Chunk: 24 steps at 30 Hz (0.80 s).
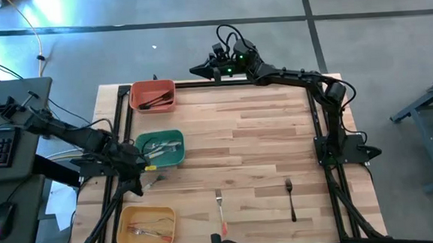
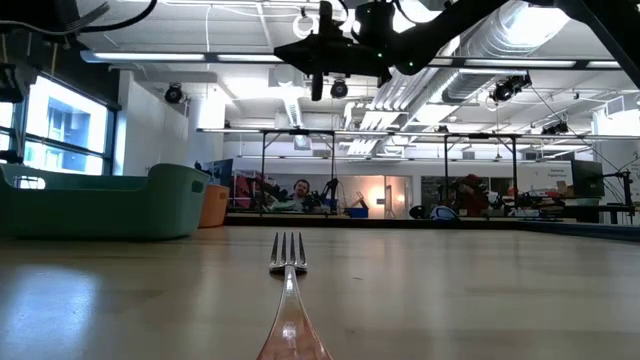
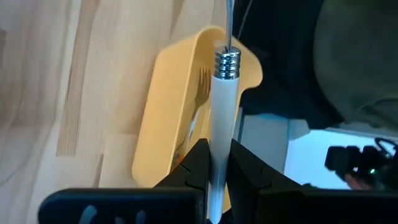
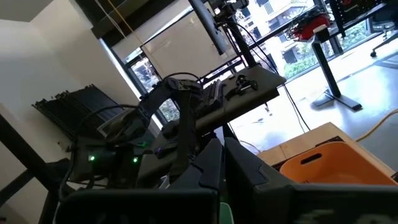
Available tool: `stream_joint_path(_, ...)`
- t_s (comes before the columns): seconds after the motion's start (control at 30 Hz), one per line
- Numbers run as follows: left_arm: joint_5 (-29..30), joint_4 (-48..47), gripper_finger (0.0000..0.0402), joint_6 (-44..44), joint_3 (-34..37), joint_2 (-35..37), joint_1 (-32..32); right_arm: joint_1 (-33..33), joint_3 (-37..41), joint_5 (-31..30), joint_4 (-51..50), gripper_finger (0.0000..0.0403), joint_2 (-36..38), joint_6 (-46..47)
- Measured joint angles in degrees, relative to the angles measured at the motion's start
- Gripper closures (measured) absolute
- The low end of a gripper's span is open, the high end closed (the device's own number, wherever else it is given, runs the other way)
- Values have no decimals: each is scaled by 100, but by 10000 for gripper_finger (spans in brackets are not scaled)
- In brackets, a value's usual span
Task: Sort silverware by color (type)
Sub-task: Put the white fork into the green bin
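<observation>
Nearby, left jaws grip a white-handled utensil [image 3: 222,124] above the table between the yellow and green bins (right jaws clenched, empty).

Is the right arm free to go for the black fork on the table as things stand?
Probably yes. The right gripper is shut and empty at the table's far edge, and the black fork lies alone on bare wood on that arm's side. The left gripper, holding a white-handled utensil, is far off.

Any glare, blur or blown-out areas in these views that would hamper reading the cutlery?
High view: bluish glare on the floor, table evenly lit. Low view: bright ceiling lights behind; the near fork blurs toward its handle. Left wrist view: the white-handled utensil in the left gripper is sharp, its background washed out. Right wrist view: windows overexposed.
</observation>
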<state>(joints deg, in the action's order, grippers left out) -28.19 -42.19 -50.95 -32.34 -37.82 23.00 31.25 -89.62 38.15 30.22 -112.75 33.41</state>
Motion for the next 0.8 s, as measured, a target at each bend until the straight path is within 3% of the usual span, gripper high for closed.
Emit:
stream_joint_path(0.17,79,-50,383,-159,1,-348,318,-42,0,-2,-67,403,0,-91)
stream_joint_path(0.27,550,-237,383,-494,7,-484,348,-42,0,-4,-136,403,0,-61)
stream_joint_path(0.47,1704,-423,383,-1237,3,-329,58,-44,0,-2,-129,403,0,-67)
stream_joint_path(0.67,2045,-1530,383,-1339,4,-396,-203,-44,0,-18,-163,403,0,-131)
stream_joint_path(0.8,2191,-1423,383,-1427,-83,-527,-494,-53,0,-48,-173,403,0,-30)
